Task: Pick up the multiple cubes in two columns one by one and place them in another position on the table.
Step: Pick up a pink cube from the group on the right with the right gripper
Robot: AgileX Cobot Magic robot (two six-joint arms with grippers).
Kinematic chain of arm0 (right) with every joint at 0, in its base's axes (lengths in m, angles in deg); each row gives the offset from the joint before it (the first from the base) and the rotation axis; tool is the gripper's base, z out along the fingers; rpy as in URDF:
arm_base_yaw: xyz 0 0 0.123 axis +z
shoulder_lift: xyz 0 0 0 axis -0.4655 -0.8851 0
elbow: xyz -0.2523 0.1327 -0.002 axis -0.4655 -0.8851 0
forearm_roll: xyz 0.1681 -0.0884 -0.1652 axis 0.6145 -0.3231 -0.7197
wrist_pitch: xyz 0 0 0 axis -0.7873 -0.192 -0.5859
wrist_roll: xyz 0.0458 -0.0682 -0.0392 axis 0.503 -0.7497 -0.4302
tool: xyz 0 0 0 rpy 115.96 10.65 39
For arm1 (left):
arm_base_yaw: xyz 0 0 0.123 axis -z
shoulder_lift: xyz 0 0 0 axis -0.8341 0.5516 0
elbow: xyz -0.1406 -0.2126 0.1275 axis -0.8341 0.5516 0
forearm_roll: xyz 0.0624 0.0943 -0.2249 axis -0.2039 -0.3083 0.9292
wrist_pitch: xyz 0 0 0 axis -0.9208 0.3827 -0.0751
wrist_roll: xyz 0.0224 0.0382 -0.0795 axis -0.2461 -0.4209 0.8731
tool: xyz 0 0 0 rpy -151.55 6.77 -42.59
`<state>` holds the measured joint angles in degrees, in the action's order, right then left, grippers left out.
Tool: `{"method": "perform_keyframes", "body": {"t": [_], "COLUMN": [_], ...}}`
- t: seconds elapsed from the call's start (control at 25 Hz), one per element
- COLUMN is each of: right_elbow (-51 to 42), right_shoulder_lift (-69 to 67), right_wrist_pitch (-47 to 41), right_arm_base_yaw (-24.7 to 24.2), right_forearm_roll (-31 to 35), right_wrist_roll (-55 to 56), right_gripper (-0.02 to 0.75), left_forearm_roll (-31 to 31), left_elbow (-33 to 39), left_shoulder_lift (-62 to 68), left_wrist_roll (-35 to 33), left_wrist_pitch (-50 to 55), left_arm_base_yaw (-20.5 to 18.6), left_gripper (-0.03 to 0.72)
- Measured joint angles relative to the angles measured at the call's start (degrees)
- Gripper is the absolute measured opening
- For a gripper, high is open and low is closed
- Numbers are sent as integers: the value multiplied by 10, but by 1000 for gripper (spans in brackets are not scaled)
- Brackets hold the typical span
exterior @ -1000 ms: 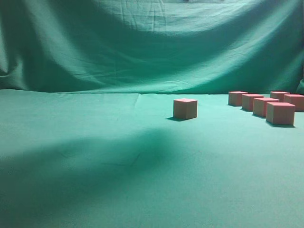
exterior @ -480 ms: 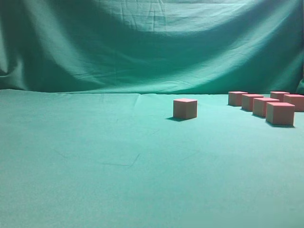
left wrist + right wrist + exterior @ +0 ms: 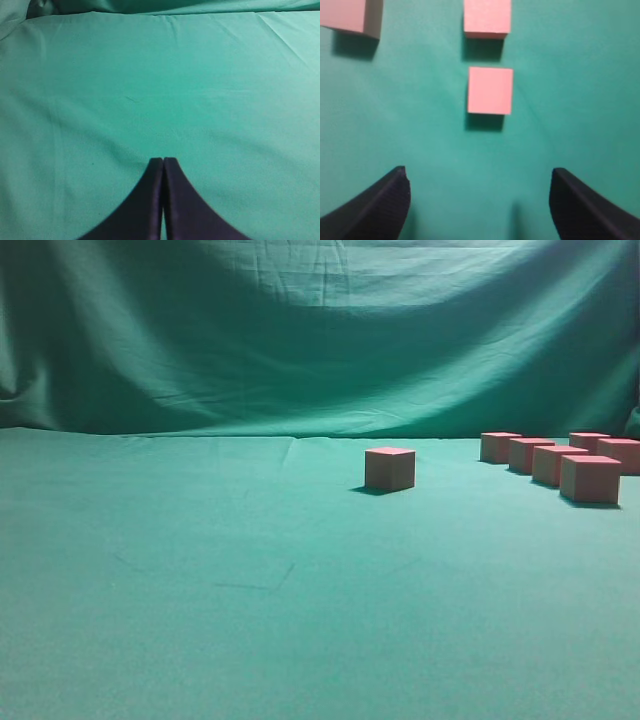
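Cubes [image 3: 560, 462] in two columns at far right of table [image 3: 200, 570], seen from exterior: four in nearer column, two more behind, cut by frame edge. Lone cube [image 3: 390, 468] apart near centre, well left of group, flat on cloth. No arms in exterior view. Left gripper [image 3: 163, 161] over bare cloth, jaws pressed together, nothing between. Right gripper [image 3: 479, 192] above cloth, jaws spread wide, empty; ahead in its view, near cube [image 3: 490, 90] in line with gap, another cube [image 3: 487, 18] just beyond it, third cube [image 3: 351, 17] off to upper left. All three apart from fingertips [image 3: 395, 187].
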<state>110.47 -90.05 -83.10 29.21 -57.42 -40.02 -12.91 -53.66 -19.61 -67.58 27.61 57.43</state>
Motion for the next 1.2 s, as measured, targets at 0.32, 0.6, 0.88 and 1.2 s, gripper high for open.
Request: {"method": "perform_keyframes", "body": {"t": [0.32,0.6,0.88,1.2], "right_elbow": [-17,-17,-17,-17], "right_shoulder_lift": [-45,-93,-130,-148], "right_wrist_pitch": [102,151,188,198], "right_arm_base_yaw": [0,-4,-4,-4], "right_forearm_roll": [20,19,17,17], "right_wrist_roll": [-34,-38,-39,-40], "right_gripper": [559,559,559,559], "left_forearm_roll": [0,0,0,0], "left_elbow": [0,0,0,0], "left_shoulder_lift": [0,0,0,0], "left_wrist_roll": [0,0,0,0], "left_wrist_pitch": [0,0,0,0], "left_arm_base_yaw": [0,0,0,0], "left_gripper": [0,0,0,0]}}
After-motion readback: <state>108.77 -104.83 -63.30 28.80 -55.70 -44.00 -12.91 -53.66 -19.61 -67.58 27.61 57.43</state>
